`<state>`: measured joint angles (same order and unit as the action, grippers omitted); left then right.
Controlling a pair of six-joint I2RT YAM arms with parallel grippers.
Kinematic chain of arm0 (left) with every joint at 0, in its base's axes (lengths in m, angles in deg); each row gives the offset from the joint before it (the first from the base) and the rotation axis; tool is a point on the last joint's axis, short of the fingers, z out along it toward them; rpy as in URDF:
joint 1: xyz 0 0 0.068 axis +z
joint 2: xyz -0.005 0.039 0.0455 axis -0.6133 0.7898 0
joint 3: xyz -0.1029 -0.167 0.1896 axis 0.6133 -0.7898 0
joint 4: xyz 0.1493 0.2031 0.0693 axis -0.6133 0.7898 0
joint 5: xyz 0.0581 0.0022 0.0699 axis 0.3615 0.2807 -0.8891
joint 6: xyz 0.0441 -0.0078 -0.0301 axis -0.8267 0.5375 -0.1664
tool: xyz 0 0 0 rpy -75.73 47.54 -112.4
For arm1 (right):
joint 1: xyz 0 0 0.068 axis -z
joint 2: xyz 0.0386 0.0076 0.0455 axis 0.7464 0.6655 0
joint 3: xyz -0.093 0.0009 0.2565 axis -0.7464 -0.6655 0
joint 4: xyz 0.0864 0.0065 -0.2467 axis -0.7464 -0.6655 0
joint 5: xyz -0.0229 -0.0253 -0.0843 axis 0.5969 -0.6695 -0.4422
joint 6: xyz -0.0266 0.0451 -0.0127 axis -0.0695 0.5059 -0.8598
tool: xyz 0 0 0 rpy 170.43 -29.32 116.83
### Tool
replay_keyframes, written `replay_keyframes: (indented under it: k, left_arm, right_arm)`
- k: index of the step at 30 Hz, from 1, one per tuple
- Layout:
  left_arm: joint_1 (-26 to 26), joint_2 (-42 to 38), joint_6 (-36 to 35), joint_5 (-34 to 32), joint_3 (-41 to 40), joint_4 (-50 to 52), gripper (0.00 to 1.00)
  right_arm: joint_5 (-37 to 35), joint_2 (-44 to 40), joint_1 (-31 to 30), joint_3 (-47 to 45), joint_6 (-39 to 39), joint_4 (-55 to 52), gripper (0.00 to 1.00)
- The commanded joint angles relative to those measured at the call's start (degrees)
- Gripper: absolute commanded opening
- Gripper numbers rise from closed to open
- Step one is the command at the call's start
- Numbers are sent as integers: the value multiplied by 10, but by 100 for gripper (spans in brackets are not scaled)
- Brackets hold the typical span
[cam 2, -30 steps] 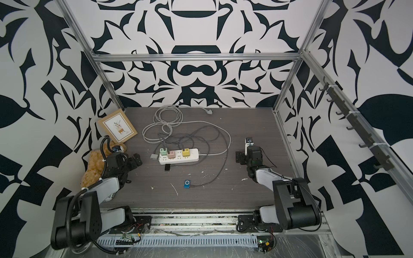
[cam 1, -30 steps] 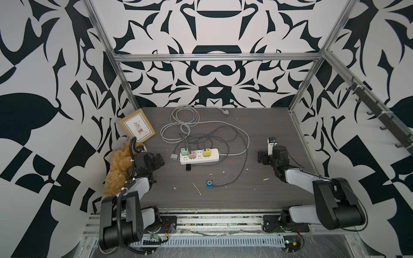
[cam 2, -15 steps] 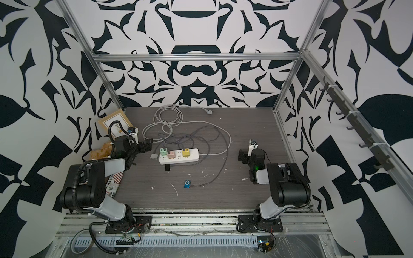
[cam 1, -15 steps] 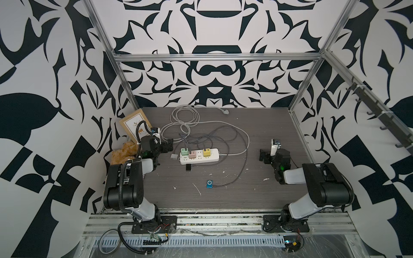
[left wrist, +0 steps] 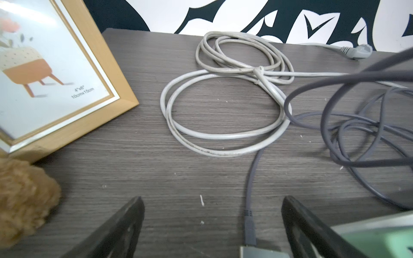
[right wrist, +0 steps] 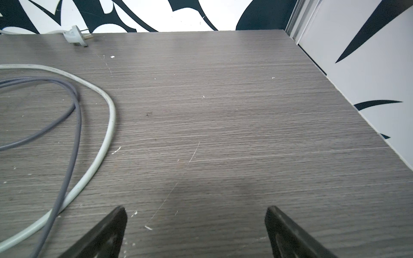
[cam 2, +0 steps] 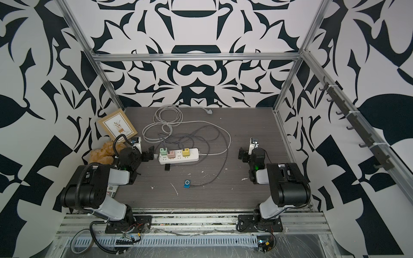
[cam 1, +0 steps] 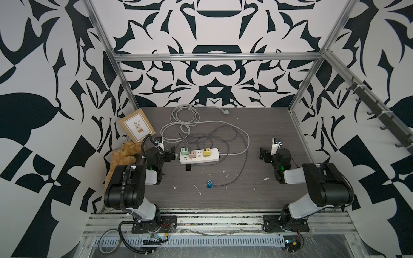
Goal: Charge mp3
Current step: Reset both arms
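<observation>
Left wrist view: picture frame [left wrist: 55, 84], far left, insert reads "4"x6" 10cmx15cm". Left gripper [left wrist: 211, 201] jaws wide, empty; right gripper [right wrist: 196, 208] same. mp3 [cam 1: 209, 183] markings too small.

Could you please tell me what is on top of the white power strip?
On the power strip stand a green cube, a pink cube and a yellow cube, all chargers. The sockets beneath them are covered.
</observation>
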<state>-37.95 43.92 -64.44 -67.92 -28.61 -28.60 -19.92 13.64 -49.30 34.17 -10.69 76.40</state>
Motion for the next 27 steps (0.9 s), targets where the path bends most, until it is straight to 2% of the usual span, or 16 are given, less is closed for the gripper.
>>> replay_keyframes:
  k: [1, 9, 22, 24, 26, 27]
  left_arm:
    - [1, -4, -2, -11, 2, -20, 99]
    - [1, -4, -2, -11, 2, -20, 99]
    - [1, -4, 0, -10, 8, -10, 99]
    - [2, -2, -21, 38, 26, 20, 99]
    - [9, -8, -24, 79, 21, 28, 99]
    - [19, -7, -42, 158, 13, 14, 99]
  right_arm:
    - [-12, -13, -3, 1, 4, 26, 100]
    - [20, -12, -4, 14, -12, 3, 100]
    - [21, -10, -4, 15, -11, 2, 100]
    - [24, -10, -6, 14, -14, 3, 100]
    - [109, -16, -12, -6, -60, 34, 100]
    - [145, -20, -13, -26, -78, 68, 100]
